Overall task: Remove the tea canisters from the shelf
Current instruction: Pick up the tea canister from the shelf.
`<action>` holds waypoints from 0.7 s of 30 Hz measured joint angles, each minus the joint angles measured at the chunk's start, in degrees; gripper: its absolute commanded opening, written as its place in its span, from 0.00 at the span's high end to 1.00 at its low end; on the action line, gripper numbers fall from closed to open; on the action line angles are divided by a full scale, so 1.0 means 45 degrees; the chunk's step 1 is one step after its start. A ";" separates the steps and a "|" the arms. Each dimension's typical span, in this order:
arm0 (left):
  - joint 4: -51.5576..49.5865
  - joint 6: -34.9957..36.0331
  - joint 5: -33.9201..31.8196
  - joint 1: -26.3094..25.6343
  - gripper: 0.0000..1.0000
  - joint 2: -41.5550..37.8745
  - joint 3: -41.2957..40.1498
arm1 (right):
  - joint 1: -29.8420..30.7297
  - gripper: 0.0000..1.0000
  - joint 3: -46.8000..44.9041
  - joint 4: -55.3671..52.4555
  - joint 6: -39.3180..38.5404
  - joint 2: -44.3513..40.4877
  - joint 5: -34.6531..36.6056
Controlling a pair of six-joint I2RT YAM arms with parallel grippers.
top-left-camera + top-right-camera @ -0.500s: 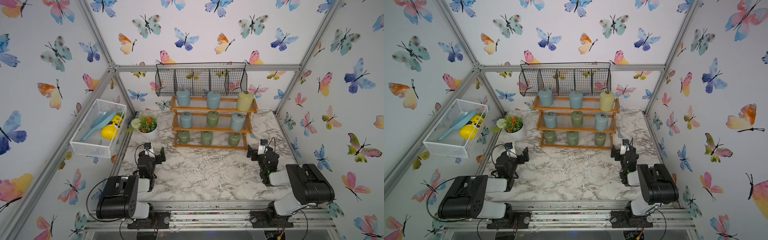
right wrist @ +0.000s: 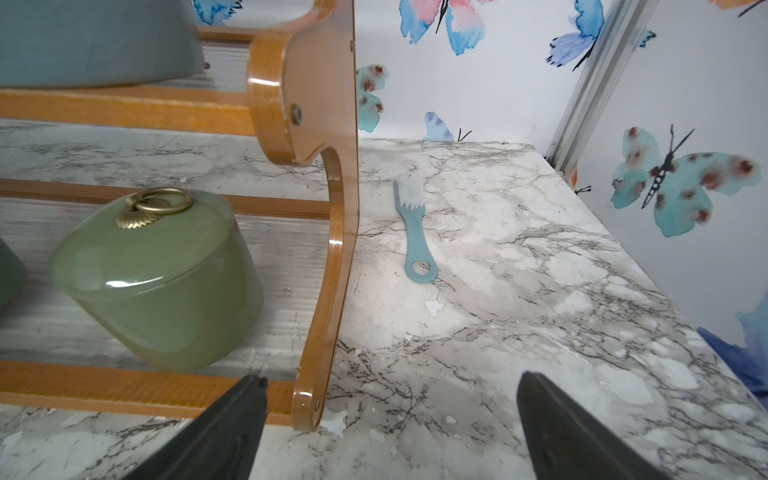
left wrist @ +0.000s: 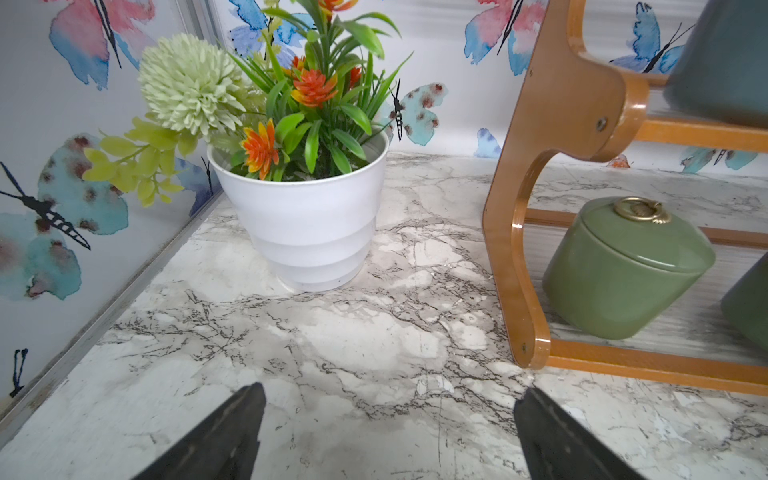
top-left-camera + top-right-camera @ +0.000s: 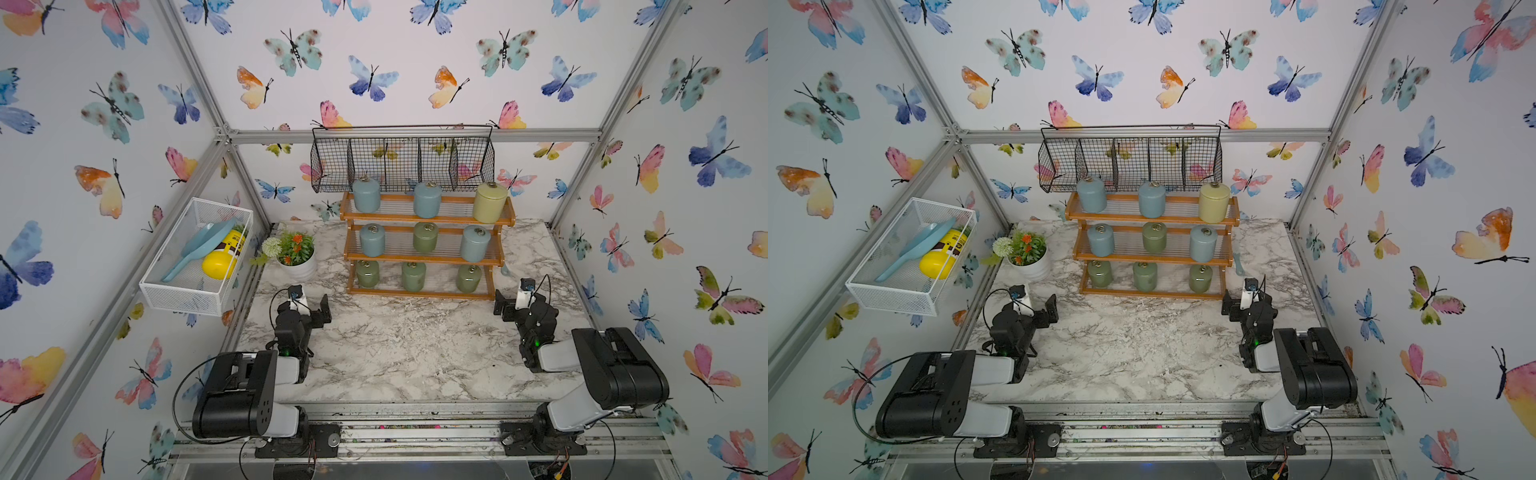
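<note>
Nearest, both arms lie low on the marble table (image 4: 415, 353). The left gripper (image 3: 390, 390) and the right gripper (image 2: 390, 378) both have their jaws spread wide with nothing between them.

Each gripper sits just in front of one end of the shelf (image 4: 419, 295), so neither arm is nearer to the canisters overall. On the bottom tier, the left green canister (image 3: 623, 270) lies ahead and to the right of the left gripper, just inside the shelf's left side panel. The right green canister (image 2: 162, 282) lies ahead and to the left of the right gripper, just inside the right panel. The middle green canister (image 4: 413, 276) stands between them. All three stand upright, long axis vertical, with ring pulls flat on the lids. I judge that either gripper must first shift inward past its panel, then take a canister body from the front.

A white flower pot (image 4: 301, 270) of artificial flowers stands left of the shelf, and a small blue brush (image 2: 415, 232) lies to its right. On the left wall, a white mesh basket (image 4: 183, 297) holds a blue scoop (image 4: 199, 249) and a yellow bottle (image 4: 220, 262).

- **Middle tier:** a blue canister (image 4: 372, 240), a green one (image 4: 424, 237) and a second blue one (image 4: 474, 243).
- **Top tier:** two blue jars (image 4: 366, 195) (image 4: 427, 200) and the pale yellow-green canister (image 4: 490, 203).

All nine are on the shelf, so none has been removed yet.

Farthest, a black wire basket (image 4: 401, 164) hangs above the top tier, and I see nothing in its compartments.
</note>
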 measured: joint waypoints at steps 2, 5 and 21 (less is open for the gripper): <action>-0.0005 0.0000 -0.0005 0.0000 0.02 0.0000 0.0000 | 0.0000 0.00 0.0000 0.0000 0.0000 0.0000 0.0000; -0.0005 0.0000 0.0000 0.0000 0.01 0.0000 0.0000 | 0.0000 0.00 0.0000 0.0000 0.0000 0.0000 0.0000; -0.7616 -0.1137 -0.0219 -0.1409 0.01 -0.4566 0.3551 | 0.0000 0.00 0.1307 -0.5464 0.0748 -0.5289 -0.0646</action>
